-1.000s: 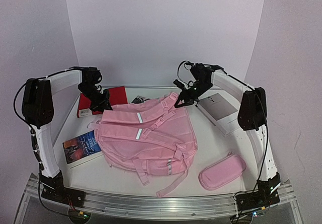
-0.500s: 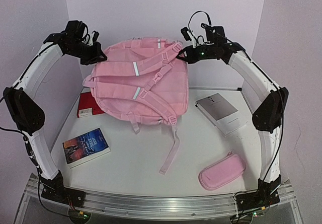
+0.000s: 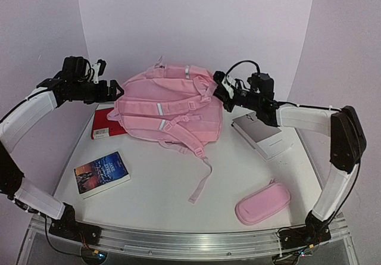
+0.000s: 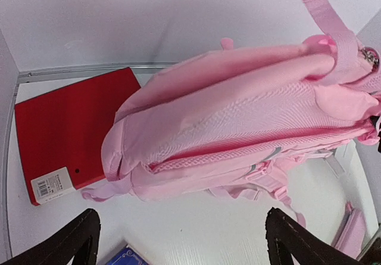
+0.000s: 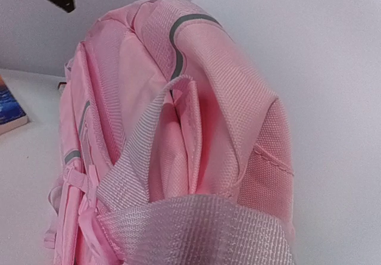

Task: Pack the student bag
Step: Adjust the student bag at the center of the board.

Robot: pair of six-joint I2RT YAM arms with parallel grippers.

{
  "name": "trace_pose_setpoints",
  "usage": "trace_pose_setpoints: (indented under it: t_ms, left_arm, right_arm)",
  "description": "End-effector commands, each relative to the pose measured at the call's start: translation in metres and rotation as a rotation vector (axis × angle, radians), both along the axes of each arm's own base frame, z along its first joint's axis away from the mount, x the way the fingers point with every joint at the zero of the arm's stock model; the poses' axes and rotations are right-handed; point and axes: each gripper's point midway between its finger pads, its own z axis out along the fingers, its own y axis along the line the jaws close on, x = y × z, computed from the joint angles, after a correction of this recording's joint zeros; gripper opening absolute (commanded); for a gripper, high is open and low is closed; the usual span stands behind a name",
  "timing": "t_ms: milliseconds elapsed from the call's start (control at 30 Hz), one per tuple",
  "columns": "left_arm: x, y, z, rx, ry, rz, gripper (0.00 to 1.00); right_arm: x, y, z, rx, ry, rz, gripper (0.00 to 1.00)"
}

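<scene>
While your left gripper (image 4: 183,232) hangs with jaws spread left of the large pink fabric backpack (image 3: 172,104), your right gripper (image 3: 221,92) pinches its webbing strap (image 5: 196,226).

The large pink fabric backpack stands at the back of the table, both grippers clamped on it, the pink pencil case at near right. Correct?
Not quite. The left gripper is open, fingers spread clear of the large pink fabric backpack, as the left wrist view shows. Only the right gripper is shut on it. The oblong pink pencil case does lie at near right.
</scene>
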Motion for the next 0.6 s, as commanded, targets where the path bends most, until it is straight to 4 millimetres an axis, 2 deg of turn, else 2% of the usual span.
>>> trace_pose_setpoints:
  t_ms: [0,167,300,400,433,500,567]
  left_arm:
    - [-0.032,0.004,0.052,-0.088,-0.094,0.016,1.0]
    - [-0.044,0.011,0.066,-0.121,-0.061,0.061,1.0]
    - [-0.048,0.008,0.074,-0.147,-0.026,0.057,1.0]
    - [-0.052,0.005,0.064,-0.165,0.037,0.054,1.0]
    - [-0.052,0.005,0.057,-0.165,0.067,0.058,1.0]
    - [-0.053,0.002,0.038,-0.161,0.148,0.058,1.0]
    - [-0.055,0.0,0.018,-0.155,0.225,0.057,1.0]
  right_arm:
    - [-0.057,-0.009,0.025,-0.067,-0.283,0.108,0.0]
    - [-0.114,-0.013,0.0,-0.15,-0.361,0.262,0.0]
    - [-0.141,-0.022,-0.031,-0.245,-0.385,0.325,0.0]
    - [-0.161,-0.033,-0.058,-0.326,-0.376,0.363,0.02]
    - [-0.167,-0.036,-0.067,-0.353,-0.362,0.379,0.07]
    - [-0.179,-0.044,-0.084,-0.397,-0.325,0.399,0.32]
    - [-0.189,-0.053,-0.1,-0.452,-0.279,0.411,0.52]
